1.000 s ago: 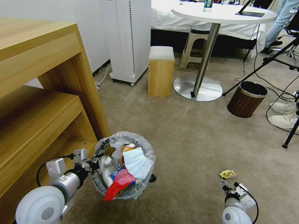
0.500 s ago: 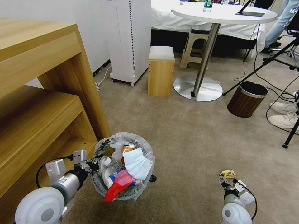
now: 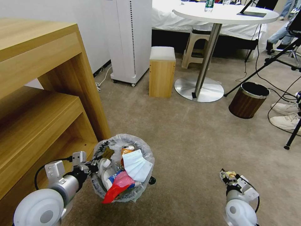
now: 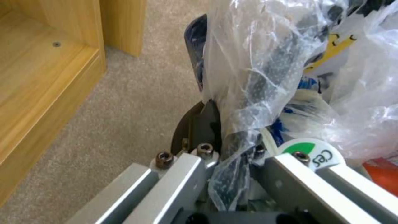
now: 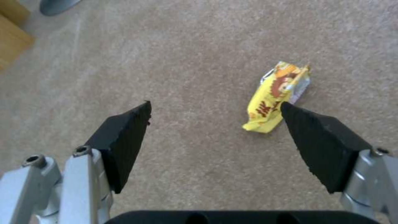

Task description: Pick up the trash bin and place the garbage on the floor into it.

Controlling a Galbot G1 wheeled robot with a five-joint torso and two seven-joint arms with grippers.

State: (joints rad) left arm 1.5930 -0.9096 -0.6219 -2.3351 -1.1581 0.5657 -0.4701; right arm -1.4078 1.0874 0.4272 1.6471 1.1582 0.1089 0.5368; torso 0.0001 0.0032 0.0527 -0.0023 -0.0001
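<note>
Left gripper clamped on bin rim and bag beside shelf. Right gripper spread wide over floor, one pad's tip beside yellow wrapper.

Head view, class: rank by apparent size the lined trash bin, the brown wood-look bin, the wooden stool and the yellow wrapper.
1. trash bin, though it is nearest the camera, so this may flatter it.
2. wooden stool.
3. brown wood-look bin.
4. yellow wrapper, smallest, lying at the right end effector.
</note>
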